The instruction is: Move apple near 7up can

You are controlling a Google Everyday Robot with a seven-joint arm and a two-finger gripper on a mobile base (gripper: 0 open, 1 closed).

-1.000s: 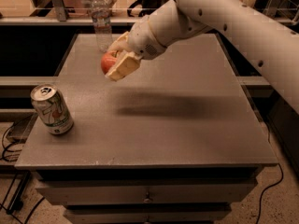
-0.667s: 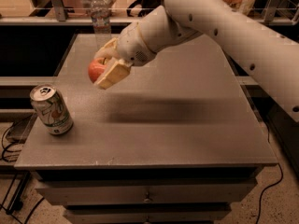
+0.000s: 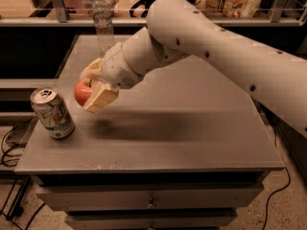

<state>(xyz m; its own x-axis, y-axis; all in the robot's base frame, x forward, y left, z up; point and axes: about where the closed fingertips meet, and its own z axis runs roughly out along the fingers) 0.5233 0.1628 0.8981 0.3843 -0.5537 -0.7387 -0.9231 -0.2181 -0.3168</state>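
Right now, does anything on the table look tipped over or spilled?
Nothing stands out. The 7up can and the water bottle both stand upright, nothing is spilled, and the gripper has the apple between its opening fingers above the table beside the can.

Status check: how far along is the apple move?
Done: the apple is lifted, between the opening fingers of the gripper. In hand: the gripper hangs above the table, close beside the 7up can, its shadow on the top below. Left: lower the apple next to the 7up can and finish releasing it.
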